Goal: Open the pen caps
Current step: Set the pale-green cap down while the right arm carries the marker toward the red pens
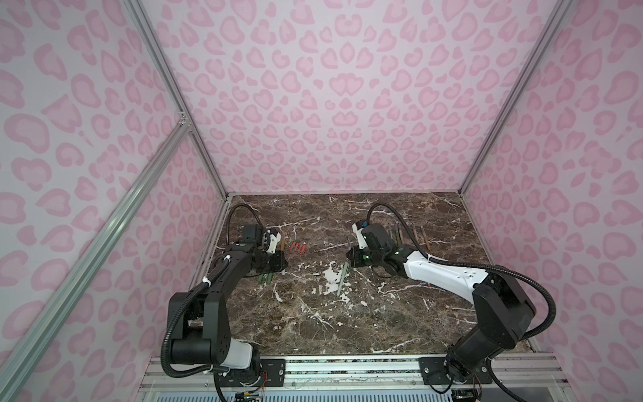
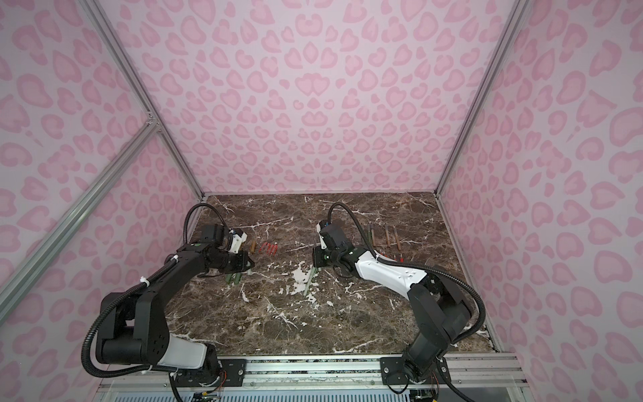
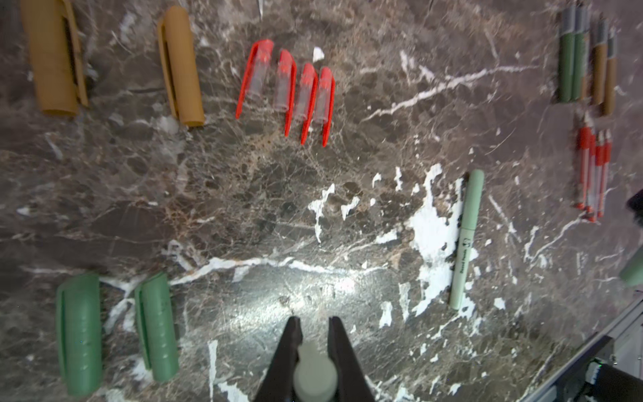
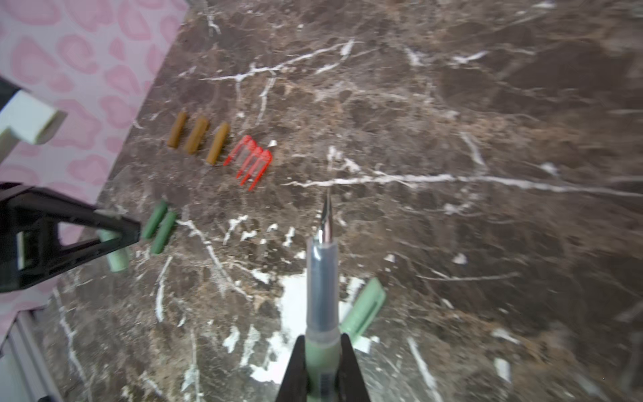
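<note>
Pale-green cap [image 3: 315,369]: pinched by left gripper [image 3: 314,318].
Right gripper [image 4: 322,336]: clamped on bared pen [image 4: 322,278].
Green caps [image 1: 267,278]: mid-left frame, just below left gripper, lengthwise up-frame.

tan cap [image 3: 52,59] cut off, red pens [image 3: 589,170] blurred

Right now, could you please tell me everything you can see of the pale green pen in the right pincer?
The pale green plastic pen is uncapped: a translucent grey grip section ends in a bare, pointed metal tip. The right pincer is shut on its green barrel, black fingers pressing both sides. It seems held above the brown marble tabletop, touching nothing else.
</note>
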Robot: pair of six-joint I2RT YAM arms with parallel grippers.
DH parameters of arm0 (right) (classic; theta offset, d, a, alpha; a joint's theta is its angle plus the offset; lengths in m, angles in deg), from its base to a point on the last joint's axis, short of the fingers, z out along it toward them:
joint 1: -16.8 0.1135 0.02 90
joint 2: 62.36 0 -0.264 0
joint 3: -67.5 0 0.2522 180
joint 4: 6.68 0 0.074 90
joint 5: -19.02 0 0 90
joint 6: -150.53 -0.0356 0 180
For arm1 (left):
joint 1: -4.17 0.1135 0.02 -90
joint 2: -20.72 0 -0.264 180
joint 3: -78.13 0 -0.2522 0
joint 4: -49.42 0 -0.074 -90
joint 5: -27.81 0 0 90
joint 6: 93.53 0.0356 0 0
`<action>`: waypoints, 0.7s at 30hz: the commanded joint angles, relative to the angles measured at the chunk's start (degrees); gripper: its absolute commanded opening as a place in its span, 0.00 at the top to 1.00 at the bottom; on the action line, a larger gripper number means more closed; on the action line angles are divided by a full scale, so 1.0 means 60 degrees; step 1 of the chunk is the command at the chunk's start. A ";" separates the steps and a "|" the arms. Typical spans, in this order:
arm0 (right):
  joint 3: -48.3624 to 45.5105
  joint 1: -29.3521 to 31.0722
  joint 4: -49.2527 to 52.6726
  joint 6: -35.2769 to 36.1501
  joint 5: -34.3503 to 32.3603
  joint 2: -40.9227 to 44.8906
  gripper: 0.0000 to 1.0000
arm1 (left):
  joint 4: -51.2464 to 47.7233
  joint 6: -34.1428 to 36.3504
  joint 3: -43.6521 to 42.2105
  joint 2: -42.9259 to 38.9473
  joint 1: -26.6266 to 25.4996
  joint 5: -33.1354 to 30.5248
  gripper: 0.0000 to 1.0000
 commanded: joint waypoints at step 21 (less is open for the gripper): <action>-0.1405 -0.2389 0.2094 0.0805 -0.1342 0.0670 1.00 | 0.0175 -0.0058 0.0125 0.1781 -0.0374 -0.1974 0.95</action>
